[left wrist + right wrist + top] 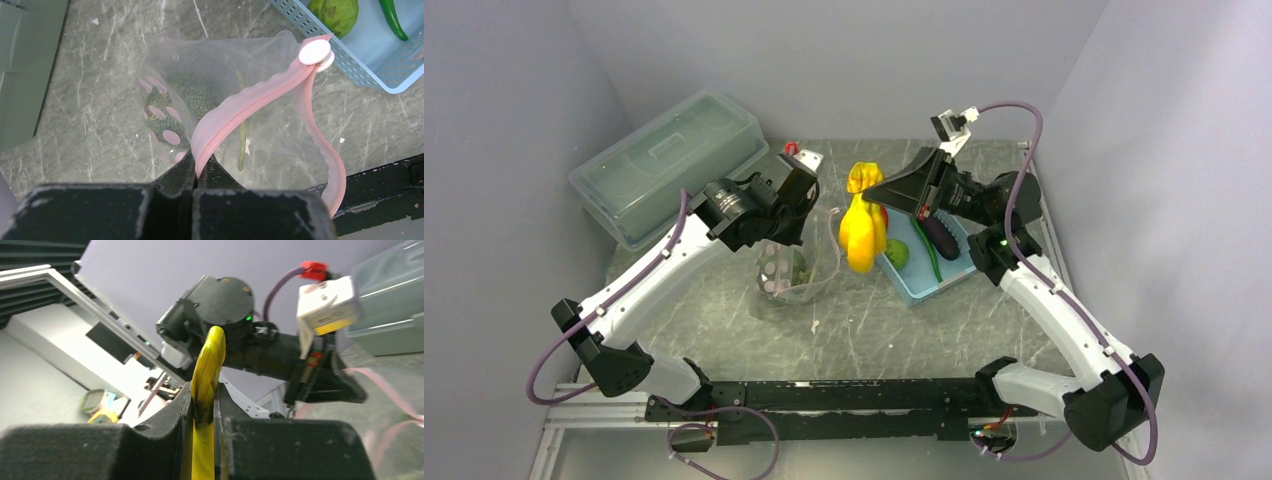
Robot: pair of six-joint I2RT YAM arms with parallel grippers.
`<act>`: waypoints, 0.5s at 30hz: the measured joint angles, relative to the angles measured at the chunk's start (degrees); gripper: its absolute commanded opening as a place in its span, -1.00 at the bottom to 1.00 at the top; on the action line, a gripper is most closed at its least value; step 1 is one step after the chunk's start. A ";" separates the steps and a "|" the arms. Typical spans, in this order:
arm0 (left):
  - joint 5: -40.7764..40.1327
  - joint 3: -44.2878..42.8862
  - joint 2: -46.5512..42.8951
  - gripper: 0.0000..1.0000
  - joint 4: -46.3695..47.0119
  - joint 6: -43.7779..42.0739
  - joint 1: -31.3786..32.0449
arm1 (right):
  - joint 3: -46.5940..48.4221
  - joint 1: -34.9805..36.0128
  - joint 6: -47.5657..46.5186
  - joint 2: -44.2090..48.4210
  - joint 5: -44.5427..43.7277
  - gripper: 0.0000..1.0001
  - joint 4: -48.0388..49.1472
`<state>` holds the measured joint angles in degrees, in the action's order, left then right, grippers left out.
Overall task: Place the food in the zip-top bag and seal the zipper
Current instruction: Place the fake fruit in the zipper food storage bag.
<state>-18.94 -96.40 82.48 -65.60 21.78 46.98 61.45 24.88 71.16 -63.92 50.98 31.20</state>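
Zip-top bag (260,90) is sitting a bit left of the middle of the table (874,330), standing up kind of floppy with its mouth hanging open. You can see the two pink sides of the zipper (235,112) spread well apart in the left wrist view, with the white slider tab (315,51) at the far end. The left gripper (196,172) has its jaws pinched tight on one side of that strip, holding that edge up. There's a dull-green lump (187,100) down inside the bag, plus a thin greenish stem-looking thing next to it, can't really tell what that is.

The right gripper (204,410) is clamped on the bananas (862,225), jaws squeezed either side of the yellow. They hang in the air between the bag and the blue basket (944,280), just beside the bag's open side, not inside it.

The basket is toward the right edge of the table, and it's got a small green ball (898,254), a purple eggplant (941,236) and a long green chilli (929,255) in it. A big translucent lidded box (669,165) sits off in the far left corner.
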 measured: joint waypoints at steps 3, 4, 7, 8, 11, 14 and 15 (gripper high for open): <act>0.44 0.09 0.00 -1.00 0.33 0.11 -0.50 | -2.08 4.00 2.49 0.02 -3.63 -1.00 4.55; 0.66 0.13 0.00 -1.00 0.39 0.13 -0.61 | -2.86 4.96 3.13 0.09 -4.70 -1.00 5.73; 1.25 0.28 -0.02 -1.00 0.74 0.22 -1.09 | -6.27 7.56 6.08 0.17 -9.49 -1.00 10.60; 1.40 0.28 -0.02 -1.00 0.81 0.28 -1.22 | -7.15 7.91 6.84 0.17 -10.82 -1.00 11.80; 2.21 0.28 -0.02 -1.00 1.11 0.44 -1.60 | -10.36 8.98 10.16 0.15 -15.91 -1.00 16.72; 3.04 0.28 -0.02 -1.00 1.16 0.59 -1.84 | -12.46 9.57 12.50 0.02 -19.30 -1.00 20.79; 3.32 0.26 -0.02 -1.00 1.16 0.66 -1.95 | -13.14 9.81 13.40 -0.15 -20.52 -1.00 22.38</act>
<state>-15.62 -96.14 82.46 -64.45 22.44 45.04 48.31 34.70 84.55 -64.07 30.46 53.58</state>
